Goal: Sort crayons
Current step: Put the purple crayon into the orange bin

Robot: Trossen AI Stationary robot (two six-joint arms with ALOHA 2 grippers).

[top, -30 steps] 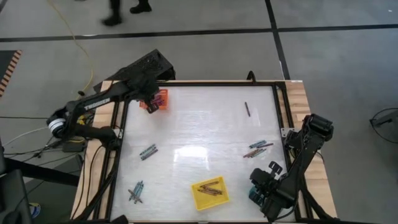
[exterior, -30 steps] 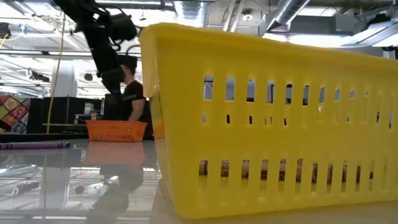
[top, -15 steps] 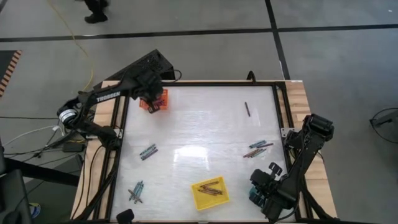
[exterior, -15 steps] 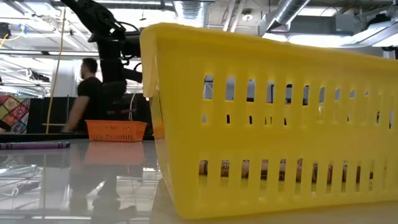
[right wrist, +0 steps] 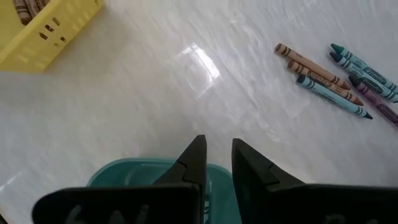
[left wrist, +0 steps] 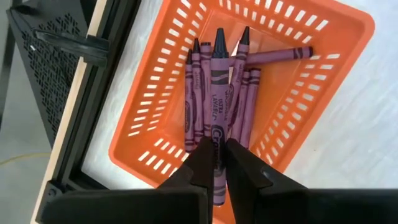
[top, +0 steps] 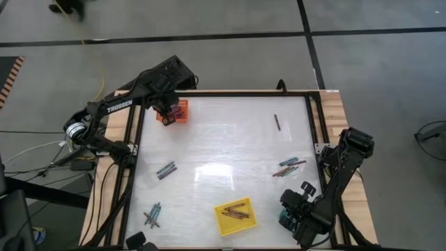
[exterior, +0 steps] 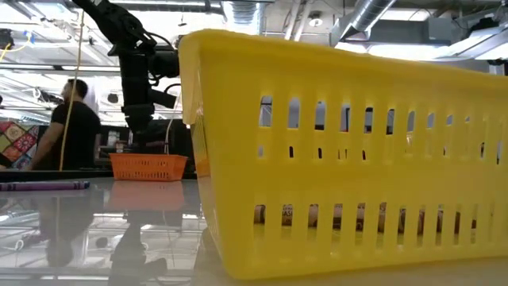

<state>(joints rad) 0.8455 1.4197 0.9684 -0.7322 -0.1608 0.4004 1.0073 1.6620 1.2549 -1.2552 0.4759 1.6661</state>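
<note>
At the table's far left, my left gripper (top: 167, 111) hangs over the orange tray (top: 180, 112), shut on a purple crayon (left wrist: 217, 93). Several purple crayons (left wrist: 245, 93) lie in that tray. My right gripper (right wrist: 217, 152) waits open over the teal tray (right wrist: 149, 177) at the near right corner, nothing between its fingers. The yellow tray (top: 235, 216) with brown crayons sits at the near edge. Loose crayons lie flat on the table in small groups (top: 166, 169), (top: 152, 215), (top: 289, 166), and one dark one (top: 277, 122) lies alone. My left gripper pinches the purple crayon between its two fingers at the half toward its blunt end (left wrist: 217, 134). The fingers slant steeply down from above and lie along the crayon. Its pointed tip (left wrist: 219, 36) sticks out past the fingertips over the orange tray; whether it touches the crayons below, I cannot tell.
A black frame (top: 223, 93) borders the white table top. In the low view the yellow tray (exterior: 349, 159) fills the foreground, and a purple crayon (exterior: 44, 185) lies at the left. A person (exterior: 75, 119) stands in the room behind.
My left gripper has sunk toward the orange tray with the purple crayon and tipped more steeply downward. The person behind the table has walked to the left in the low view.
</note>
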